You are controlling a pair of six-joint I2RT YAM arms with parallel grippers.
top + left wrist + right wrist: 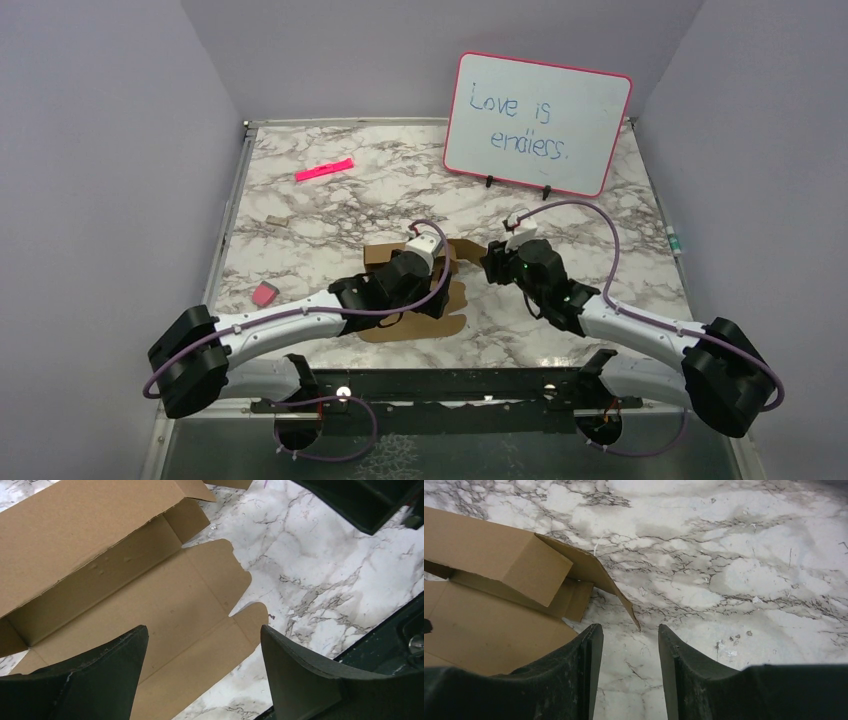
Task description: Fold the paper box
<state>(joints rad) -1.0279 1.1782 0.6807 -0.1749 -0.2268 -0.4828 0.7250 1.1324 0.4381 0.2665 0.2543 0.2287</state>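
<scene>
The paper box (410,325) is a brown cardboard sheet lying mid-table, with one long wall folded up and its front panel and rounded tabs flat. My left gripper (425,252) hovers over it. In the left wrist view its gripper (202,628) is wide open above the flat panel (165,605), holding nothing. My right gripper (495,262) sits just right of the box. Seen from the right wrist, that gripper (629,626) is open with a narrow gap over bare marble. The pointed tip of a raised end flap (596,572) lies just ahead of its fingertips, not gripped.
A pink-rimmed whiteboard (537,122) stands at the back right. A pink marker (324,169) lies at the back left. Near the left edge are a small pink block (264,293) and a beige scrap (277,219). Lilac walls close in both sides.
</scene>
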